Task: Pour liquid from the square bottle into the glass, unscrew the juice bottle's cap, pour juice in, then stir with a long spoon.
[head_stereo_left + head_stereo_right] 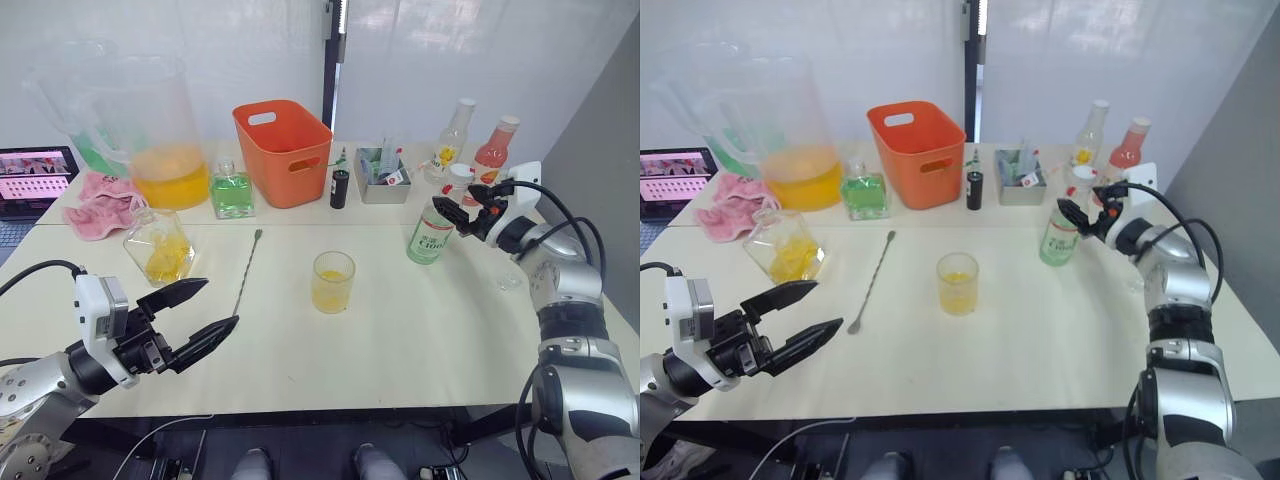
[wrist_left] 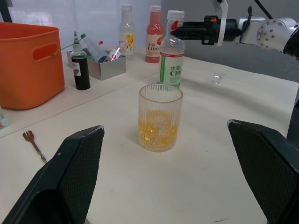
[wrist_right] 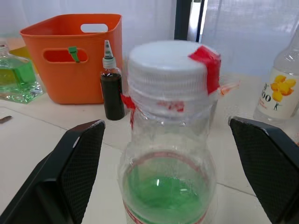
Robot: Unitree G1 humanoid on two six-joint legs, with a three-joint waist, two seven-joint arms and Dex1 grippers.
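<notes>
The glass point(image 1: 333, 281) stands mid-table with a little yellow liquid point(image 2: 159, 133) in it. The square bottle point(image 1: 158, 248), holding yellow liquid, sits at the left. Between them the long spoon point(image 1: 246, 270) lies flat on the table. My left gripper point(image 1: 220, 303) hovers open and empty near the front left, pointing at the glass. At the right stands the juice bottle point(image 1: 432, 232) with its white cap point(image 3: 166, 58) on. My right gripper point(image 1: 462, 203) is open at cap height, a finger on each side of the cap in the right wrist view.
Along the back are a big pitcher point(image 1: 160, 130), a green square bottle point(image 1: 231, 192), an orange bin point(image 1: 283, 150), a dark dropper bottle point(image 1: 340, 187), a metal tray point(image 1: 383, 175), and pink point(image 1: 492, 150) and yellow-labelled bottles point(image 1: 452, 135). A pink cloth point(image 1: 100, 205) and laptop point(image 1: 35, 175) sit far left.
</notes>
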